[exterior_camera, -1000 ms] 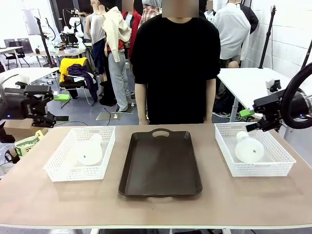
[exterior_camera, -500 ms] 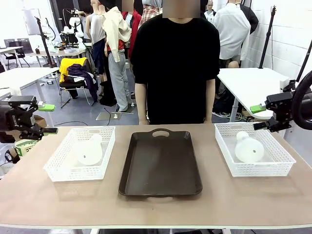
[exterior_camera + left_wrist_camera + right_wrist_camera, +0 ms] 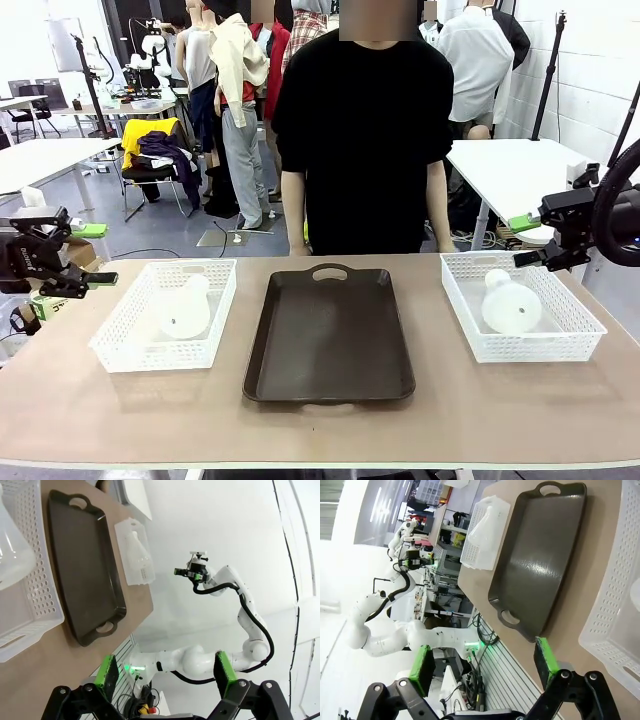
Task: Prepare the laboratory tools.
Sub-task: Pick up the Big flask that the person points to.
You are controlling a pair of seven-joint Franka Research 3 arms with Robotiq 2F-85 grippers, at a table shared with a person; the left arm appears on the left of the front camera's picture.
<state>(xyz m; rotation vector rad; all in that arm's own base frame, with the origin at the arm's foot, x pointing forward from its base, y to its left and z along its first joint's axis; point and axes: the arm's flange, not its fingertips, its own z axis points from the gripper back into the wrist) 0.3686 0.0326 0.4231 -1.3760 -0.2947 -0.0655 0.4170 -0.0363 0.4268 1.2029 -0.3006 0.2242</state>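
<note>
At the far left, our left gripper hovered off the edge of the table, beside the left basket but apart from it. Its jaws were wide and held nothing; our left wrist view showed the green pads spread with only air between them. Inside that basket lay the left flask, seemingly on its side with its base toward us. The dark tray sat bare in the middle, and a person stood behind it, arms at the sides. In the right basket the right flask lay much the same way. Our right gripper hung above that basket, likewise spread open and empty.

We judged the work to be at its start: neither flask was taken, and the grippers were settling into a waiting pose. Next, we reckoned, each claw would need to turn downward, drop inside its basket's walls and close around a narrow neck, since the round bases looked too wide to pinch. The tray seemed the likely destination.
</note>
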